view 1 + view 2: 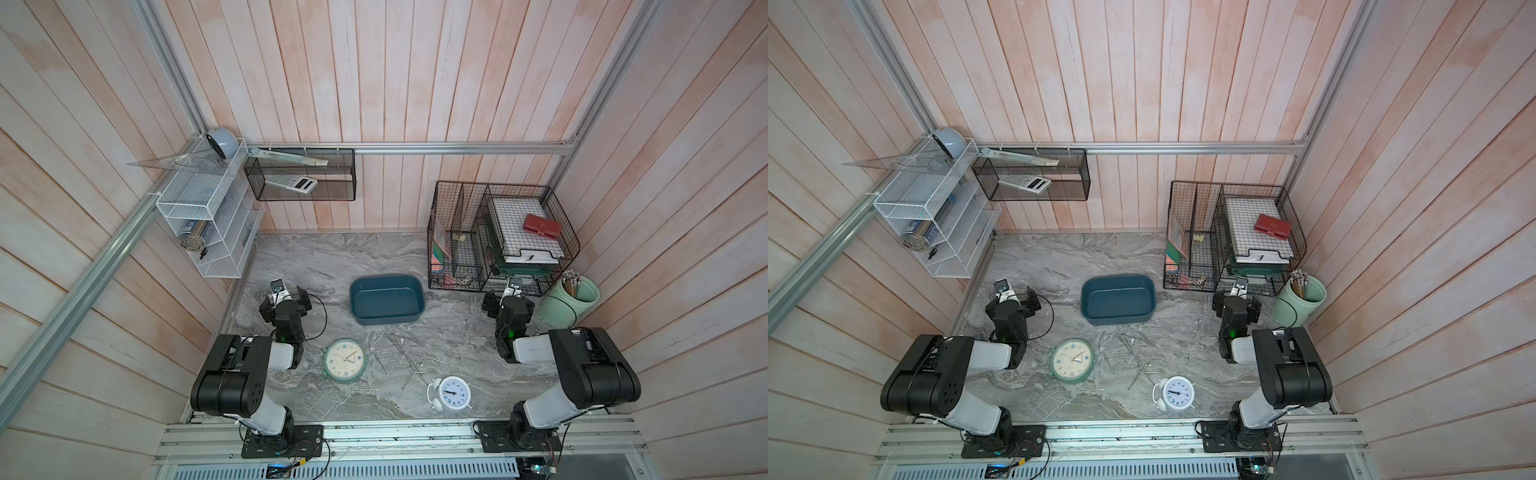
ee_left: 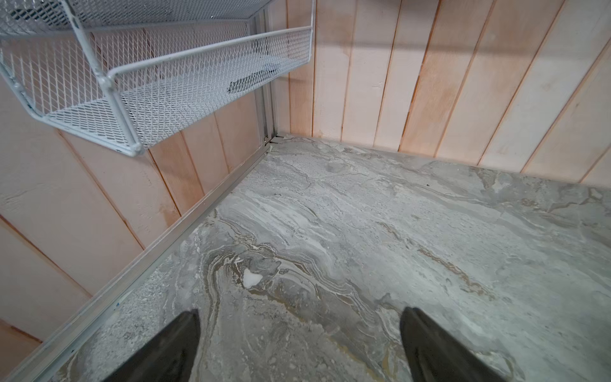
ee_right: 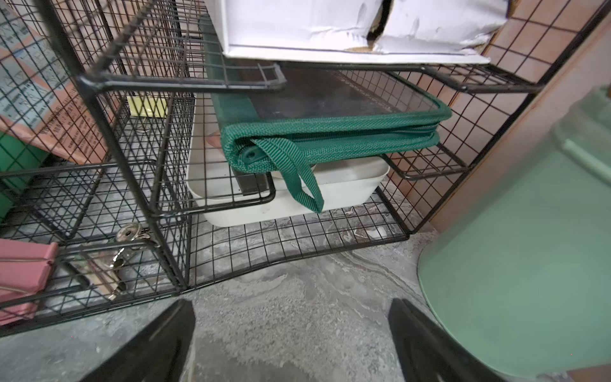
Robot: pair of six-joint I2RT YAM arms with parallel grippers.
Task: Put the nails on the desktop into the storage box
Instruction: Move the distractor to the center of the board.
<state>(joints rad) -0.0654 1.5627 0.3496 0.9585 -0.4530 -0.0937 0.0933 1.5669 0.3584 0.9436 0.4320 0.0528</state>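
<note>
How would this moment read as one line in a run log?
left gripper: open, empty | right gripper: open, empty | nails: scattered on desktop | storage box: empty

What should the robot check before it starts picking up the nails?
1. Left gripper open and empty: ok.
2. Right gripper open and empty: ok.
3. Storage box upright, open on top, nothing inside: ok.
4. Nails plain to see in both top views, scattered on the desktop between the green clock and the white alarm clock: ok.
5. Nails in sight of a wrist camera: not ok; neither wrist view shows one.
6. Nails clear of the green clock's rim: cannot tell; the nearest lie very close to it.
</note>
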